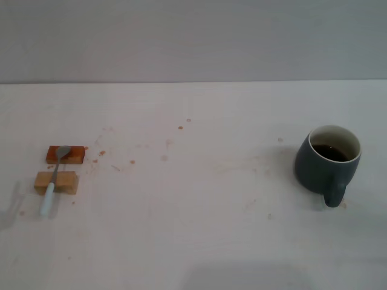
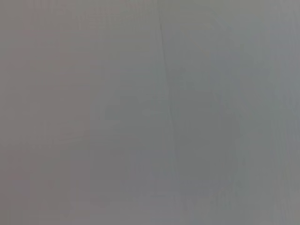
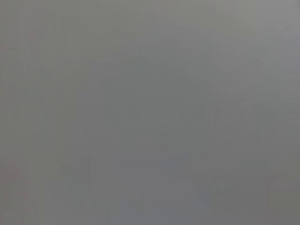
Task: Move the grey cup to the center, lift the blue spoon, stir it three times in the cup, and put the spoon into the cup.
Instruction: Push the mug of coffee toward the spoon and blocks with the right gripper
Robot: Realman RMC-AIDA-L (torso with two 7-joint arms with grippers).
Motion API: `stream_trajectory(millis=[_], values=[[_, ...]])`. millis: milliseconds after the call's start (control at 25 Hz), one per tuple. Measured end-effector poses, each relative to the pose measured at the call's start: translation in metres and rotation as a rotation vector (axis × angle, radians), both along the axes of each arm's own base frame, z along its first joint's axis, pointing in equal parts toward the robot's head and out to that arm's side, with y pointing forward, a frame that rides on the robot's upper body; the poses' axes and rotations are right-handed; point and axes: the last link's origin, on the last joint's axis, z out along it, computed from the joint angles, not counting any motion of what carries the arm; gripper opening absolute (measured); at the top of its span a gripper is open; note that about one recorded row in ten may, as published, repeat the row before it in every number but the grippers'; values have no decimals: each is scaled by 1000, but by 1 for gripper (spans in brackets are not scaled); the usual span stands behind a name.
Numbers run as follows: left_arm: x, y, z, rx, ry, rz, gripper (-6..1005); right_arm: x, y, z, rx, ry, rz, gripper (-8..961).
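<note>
Grey cup (image 1: 327,165) sits right; blue spoon (image 1: 53,176) rests across blocks (image 1: 56,182).

Grey cup (image 1: 326,164): squat, dark grey-blue, white inside, upright at the bench's right side, handle facing the viewer, holding dark liquid. Blue spoon (image 1: 53,179): pale-blue handle, grey metal bowl, lying across two small blocks at far left.

My left wrist camera faces a plain grey surface (image 2: 93,117) that fills the whole view. One thin, faint darker line (image 2: 168,93) crosses it from one edge, fading out partway across.
</note>
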Motion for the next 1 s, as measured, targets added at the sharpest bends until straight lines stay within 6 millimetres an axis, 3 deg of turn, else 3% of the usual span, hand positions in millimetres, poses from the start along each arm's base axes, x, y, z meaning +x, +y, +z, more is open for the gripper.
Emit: stream_trajectory(millis=[280, 480, 720, 1000], values=[[-1, -1, 0, 0, 0, 4, 836, 5, 4, 0, -9, 8, -35, -2], [-2, -3, 0, -3, 3, 11, 833, 19, 13, 4, 8, 45, -131, -1], [-4, -4, 0, -5, 4, 17, 830, 41, 46, -1, -88, 89, -290, -1], [-4, -3, 0, -7, 8, 18, 826, 48, 74, -5, -157, 108, -368, -2]])
